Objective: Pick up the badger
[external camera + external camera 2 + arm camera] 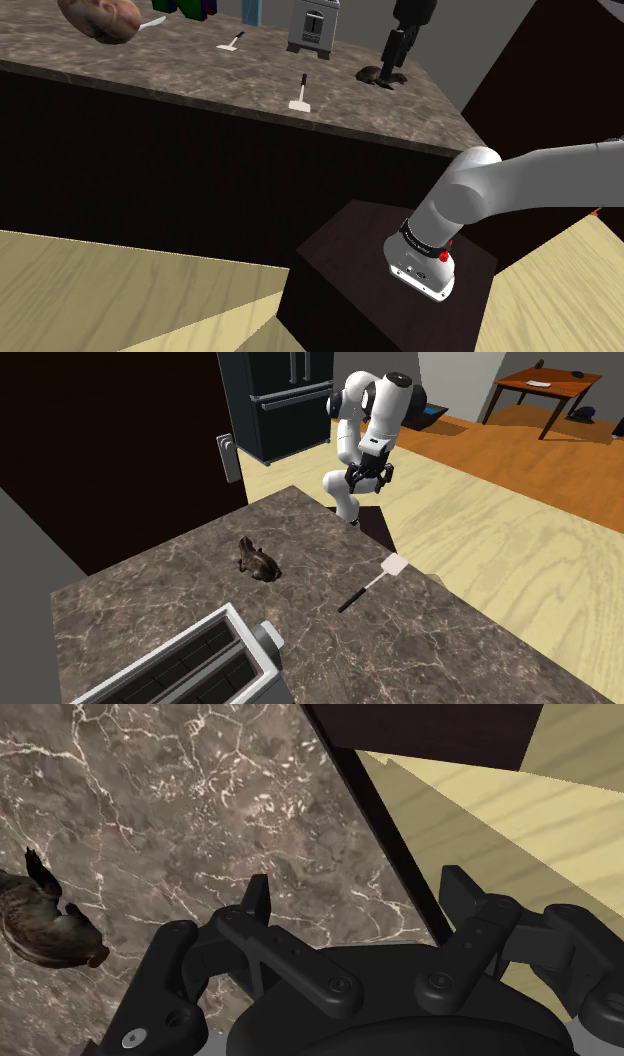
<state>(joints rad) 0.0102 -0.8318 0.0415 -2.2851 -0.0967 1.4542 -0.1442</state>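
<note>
The badger [380,75] is a small dark brown furry figure lying on the marble counter [200,70], near its end. In the second exterior view the badger [258,560] lies between the toaster and the counter's far edge. My gripper [393,60] hangs above the counter with its fingers pointing down, and nothing is between them. The second exterior view puts the gripper [367,482] over the counter's edge, well short of the badger. In the wrist view the gripper [360,894] is open, and the badger [40,919] lies off to one side of the fingers.
A toaster [313,25] stands behind the badger. One white-bladed spatula [300,95] lies mid-counter, another spatula [232,42] farther back. A brown lumpy object [100,18] sits at the shoulder view's upper left. Below the counter's edge [390,854] is wooden floor [520,814].
</note>
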